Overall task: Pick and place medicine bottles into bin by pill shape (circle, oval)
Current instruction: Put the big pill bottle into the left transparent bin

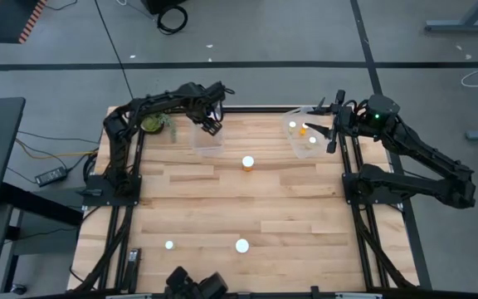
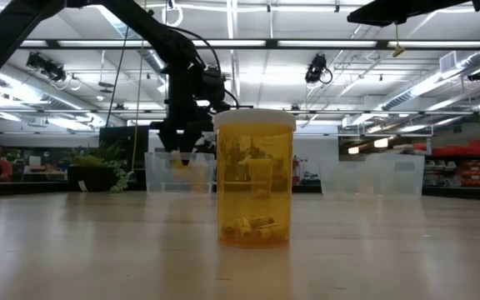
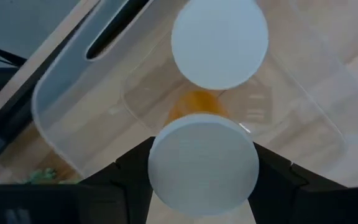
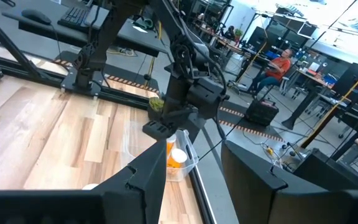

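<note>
- A wooden table (image 1: 247, 216) of pale planks fills the centre of the high view.
- Two clear bins rest at its upper edge: the left bin (image 1: 208, 139) upper centre-left, the right bin (image 1: 304, 133) upper centre-right.
- One bottle (image 1: 248, 164) stands between them, just below.
- Two more bottles stand near the lower edge, one (image 1: 169, 245) lower left, another (image 1: 241, 245) lower centre.
- A green plant (image 1: 154, 124) sits at the upper left corner.

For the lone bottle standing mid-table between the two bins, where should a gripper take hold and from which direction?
Grip the bottle around its orange body just under the white cap, coming straight down from above. It stands upright with bare wood on all sides, so fingers can likely straddle it freely. The left gripper is busy holding another bottle over the left bin; the right gripper, open by the right bin, seems freer.
</note>
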